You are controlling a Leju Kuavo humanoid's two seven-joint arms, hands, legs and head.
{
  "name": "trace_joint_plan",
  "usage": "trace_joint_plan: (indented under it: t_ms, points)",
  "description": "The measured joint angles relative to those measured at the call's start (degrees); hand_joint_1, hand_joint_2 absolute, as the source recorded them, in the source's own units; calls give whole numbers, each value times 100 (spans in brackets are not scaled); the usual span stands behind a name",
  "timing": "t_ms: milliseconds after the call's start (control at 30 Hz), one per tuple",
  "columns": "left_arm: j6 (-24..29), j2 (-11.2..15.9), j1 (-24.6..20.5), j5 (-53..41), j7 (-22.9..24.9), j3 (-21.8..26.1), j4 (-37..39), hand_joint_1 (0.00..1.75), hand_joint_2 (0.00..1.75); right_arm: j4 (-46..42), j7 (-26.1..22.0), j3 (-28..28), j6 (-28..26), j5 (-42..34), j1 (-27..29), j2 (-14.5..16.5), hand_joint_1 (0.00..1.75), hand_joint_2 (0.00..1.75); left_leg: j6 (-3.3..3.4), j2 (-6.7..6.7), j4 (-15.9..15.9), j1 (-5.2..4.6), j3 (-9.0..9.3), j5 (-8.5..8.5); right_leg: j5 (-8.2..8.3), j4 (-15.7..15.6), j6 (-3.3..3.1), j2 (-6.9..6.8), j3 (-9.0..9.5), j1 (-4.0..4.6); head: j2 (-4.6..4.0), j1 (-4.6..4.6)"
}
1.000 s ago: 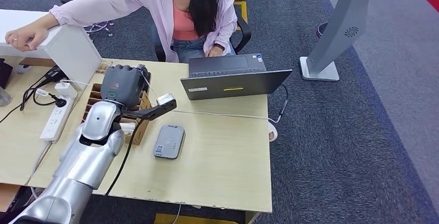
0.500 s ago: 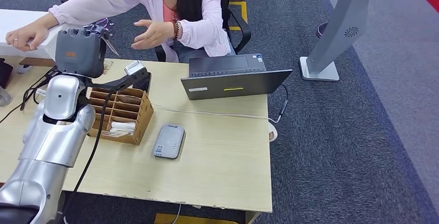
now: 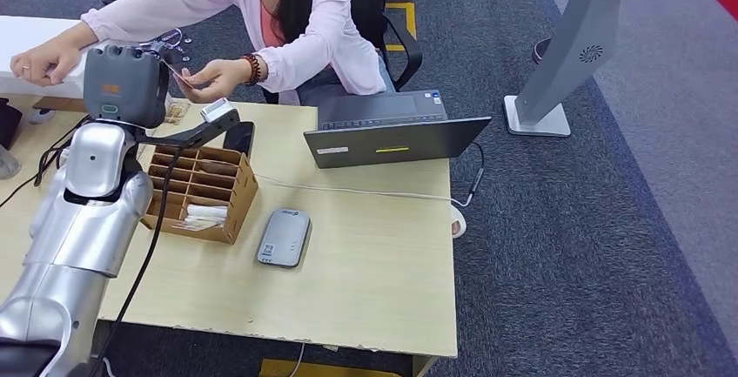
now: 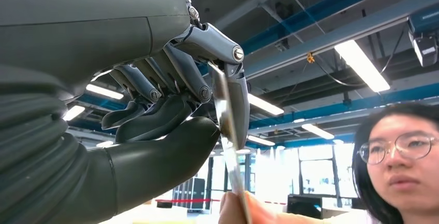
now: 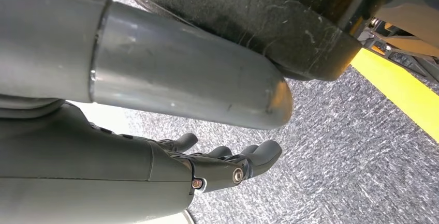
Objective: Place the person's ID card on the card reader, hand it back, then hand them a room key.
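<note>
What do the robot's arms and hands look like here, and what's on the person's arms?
Left arm: glossy silver segmented shells, a black cable running alongside. Left hand: boxy dark grey cover with a small orange marking; up close, a ribbed grey cover, thick grey thumb, darker fingers with silver pivot screws. Right hand: same dark grey. Person: pale pink long sleeves, dark beaded bracelet.

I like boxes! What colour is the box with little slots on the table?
The slotted box is brown, like cardboard. It shows best in the head view.

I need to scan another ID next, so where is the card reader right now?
In the head view the card reader lies flat on the wooden desk, just right of the cardboard organiser box and in front of the laptop.
</note>
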Motion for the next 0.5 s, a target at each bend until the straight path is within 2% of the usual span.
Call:
trace_joint_plan:
  t_ms: [133, 200, 333, 500]
  points:
    - [-8, 1, 2, -3, -15, 33, 100, 23, 175, 0, 2, 0, 0, -5, 0, 0, 0, 0, 0, 0, 0, 0, -2, 0, 0, 0, 0, 1, -2, 0, 0, 1]
    - [-64, -2, 3, -10, -17, 55, 141, 23, 175, 0, 2, 0, -1, -11, 0, 0, 0, 0, 0, 0, 0, 0, -3, 0, 0, 0, 0, 1, -3, 0, 0, 1]
    - [-141, -7, 3, -32, -17, 87, 210, 0, 175, 0, 2, -2, -3, -18, -1, 0, 0, 0, 0, 0, 0, 0, -4, 0, 0, 0, 0, 1, -4, -1, 0, -1]
    - [-349, -45, 11, -36, -17, 97, 292, 0, 175, 0, 1, -2, -20, -35, -1, 0, 0, 0, 0, 0, 0, -1, -4, 0, 0, 0, 0, 0, -5, -1, 0, 1]
